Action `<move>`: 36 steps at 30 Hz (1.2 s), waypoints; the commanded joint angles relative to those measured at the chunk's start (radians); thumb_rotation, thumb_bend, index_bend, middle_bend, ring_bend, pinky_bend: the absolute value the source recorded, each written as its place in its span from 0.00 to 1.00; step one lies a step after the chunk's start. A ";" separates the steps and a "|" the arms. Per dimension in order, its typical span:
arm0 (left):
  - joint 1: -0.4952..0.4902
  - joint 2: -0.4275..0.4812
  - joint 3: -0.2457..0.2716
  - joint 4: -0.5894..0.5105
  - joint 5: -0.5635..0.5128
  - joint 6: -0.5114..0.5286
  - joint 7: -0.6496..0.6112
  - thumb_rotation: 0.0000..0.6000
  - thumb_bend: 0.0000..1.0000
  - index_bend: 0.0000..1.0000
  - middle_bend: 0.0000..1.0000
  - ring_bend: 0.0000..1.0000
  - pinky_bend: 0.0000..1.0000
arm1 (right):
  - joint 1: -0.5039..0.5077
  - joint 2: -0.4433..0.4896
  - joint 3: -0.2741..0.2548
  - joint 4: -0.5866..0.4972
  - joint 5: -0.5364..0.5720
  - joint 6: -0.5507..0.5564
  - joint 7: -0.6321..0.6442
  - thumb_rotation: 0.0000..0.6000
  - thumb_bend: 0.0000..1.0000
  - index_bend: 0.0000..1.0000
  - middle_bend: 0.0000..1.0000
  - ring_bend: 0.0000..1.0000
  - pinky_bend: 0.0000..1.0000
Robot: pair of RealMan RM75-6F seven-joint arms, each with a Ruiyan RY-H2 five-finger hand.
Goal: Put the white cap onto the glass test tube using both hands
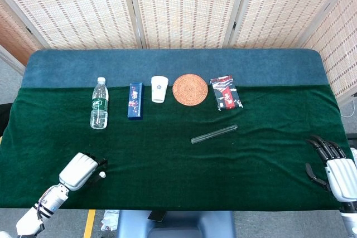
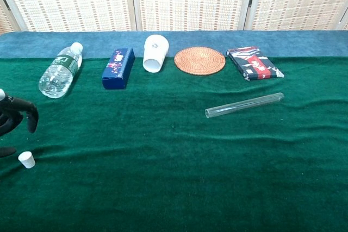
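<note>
A: Where is the little white cap point(image 2: 26, 159)?
B: It sits on the green cloth point(image 1: 184, 160), down near the front edge on the left side; it stands by itself and nothing holds it.

A: And the left hand point(image 1: 80, 171)?
B: It is just beside the cap; its dark fingers point(image 2: 28, 113) curl down over the cloth right above the cap, but they do not touch it; the hand holds nothing.

A: Where is the glass test tube point(image 1: 214, 134)?
B: It lies flat on the cloth, a bit right of the middle, tilted so its right end points further back; it is well apart from the cap and from both hands.

A: What about the right hand point(image 1: 334, 166)?
B: It is at the far right edge of the table; its fingers are spread apart and it holds nothing; only the head view shows it.

A: What else is there?
B: A row at the back: a water bottle point(image 2: 59, 70) lying down, a blue box point(image 2: 118, 68), a white paper cup point(image 2: 154, 52), a round woven mat point(image 2: 199, 60), and a dark packet point(image 2: 254, 63) with red on it.
</note>
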 commanded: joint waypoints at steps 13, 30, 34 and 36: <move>-0.009 -0.056 0.006 0.045 -0.025 -0.048 0.017 1.00 0.33 0.48 1.00 0.92 0.85 | -0.001 0.003 -0.003 -0.008 0.009 -0.011 -0.009 1.00 0.52 0.18 0.19 0.34 0.16; -0.008 -0.060 0.006 0.044 -0.073 -0.083 0.039 1.00 0.34 0.49 1.00 0.92 0.85 | 0.003 0.004 -0.001 -0.019 0.014 -0.022 -0.024 1.00 0.52 0.18 0.19 0.35 0.16; -0.008 -0.064 0.005 0.050 -0.077 -0.084 0.037 1.00 0.34 0.49 1.00 0.92 0.85 | 0.002 0.004 -0.001 -0.020 0.017 -0.024 -0.026 1.00 0.52 0.18 0.19 0.35 0.16; -0.008 -0.064 0.006 0.051 -0.078 -0.085 0.037 1.00 0.34 0.50 1.00 0.92 0.85 | 0.002 0.005 -0.001 -0.021 0.017 -0.024 -0.027 1.00 0.52 0.18 0.19 0.35 0.16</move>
